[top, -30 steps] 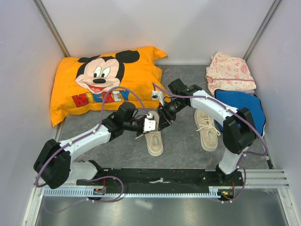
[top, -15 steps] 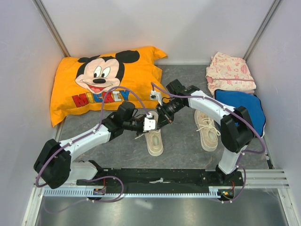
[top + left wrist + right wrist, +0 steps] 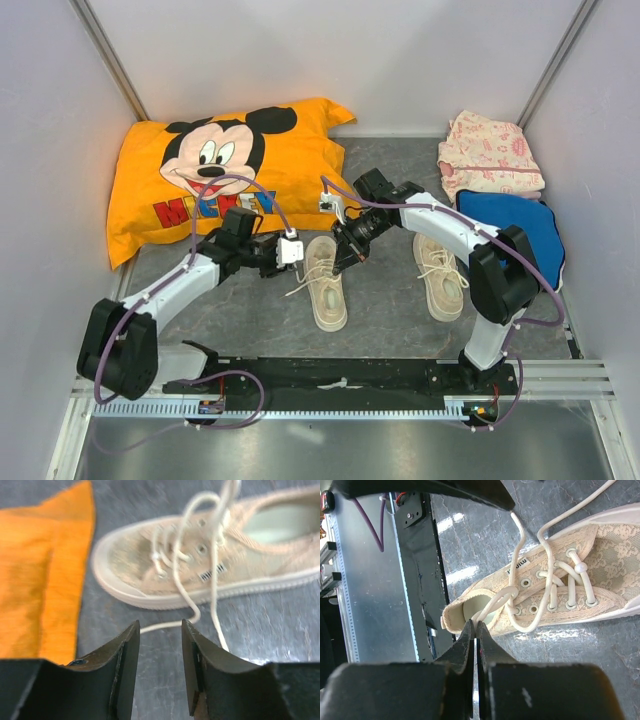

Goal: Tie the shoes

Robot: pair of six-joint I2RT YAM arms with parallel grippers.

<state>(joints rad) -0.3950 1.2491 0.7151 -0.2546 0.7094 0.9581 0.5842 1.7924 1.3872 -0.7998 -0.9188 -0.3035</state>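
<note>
Two cream-beige shoes lie on the grey table, the left shoe (image 3: 326,290) between my grippers and the right shoe (image 3: 440,275) beside it. In the left wrist view the left shoe (image 3: 210,555) lies toe to the left, its white laces (image 3: 215,595) trailing loose onto the table. My left gripper (image 3: 300,256) (image 3: 160,627) stands open just left of that shoe, nothing between its fingers. My right gripper (image 3: 339,260) (image 3: 476,626) is shut on a loop of the white lace (image 3: 496,601) above the shoe's heel opening (image 3: 482,611).
An orange Mickey pillow (image 3: 220,170) lies at the back left; its edge (image 3: 40,580) is close to the left gripper. A pink cloth (image 3: 490,155) and a blue item (image 3: 510,225) sit at the back right. The black base rail (image 3: 340,375) runs along the near edge.
My left gripper has opened, let go of the lace and drawn back to the left of the shoe. My right gripper has shut on the lace loop.
</note>
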